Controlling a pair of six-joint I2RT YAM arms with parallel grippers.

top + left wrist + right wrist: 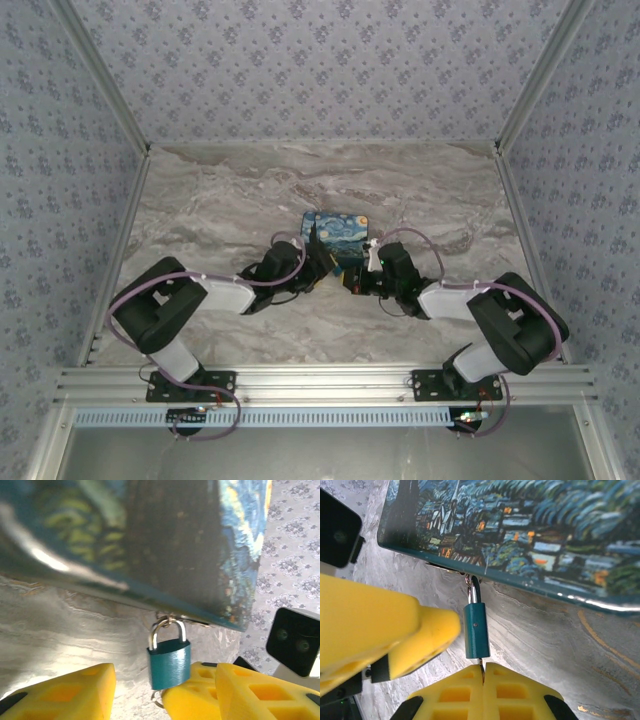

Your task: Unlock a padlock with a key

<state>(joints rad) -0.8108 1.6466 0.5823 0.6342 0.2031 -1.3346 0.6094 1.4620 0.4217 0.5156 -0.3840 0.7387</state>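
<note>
Though tiny beside painted box [530, 535], reads plainly as padlock [476, 631]: blue body, thin silvery shackle [474, 591]; hangs from small metal hasp [447, 569] on box's lower front edge, body just beneath that edge; leans slightly in left wrist view. Sits between yellow fingers [65, 695] of left gripper [162, 690] just below box; jaws parted, one on each side of lock body, with a gap on both sides; grips nothing. Meets right gripper [482, 670] from underneath, straight down from box edge; pads pressed tight together, pinching thin metal key [481, 664]; blade tip at lock's base; cannot tell how deep. Black wrist camera [295, 640] of other arm just past box's right corner in left wrist view. Seen from above: box [337, 233] near middle of marble table [220, 190]; left gripper [318, 268] at box's near-left corner, right gripper [352, 280] at box's near side, close beside the other; arms angled inward toward box from either flank.
</note>
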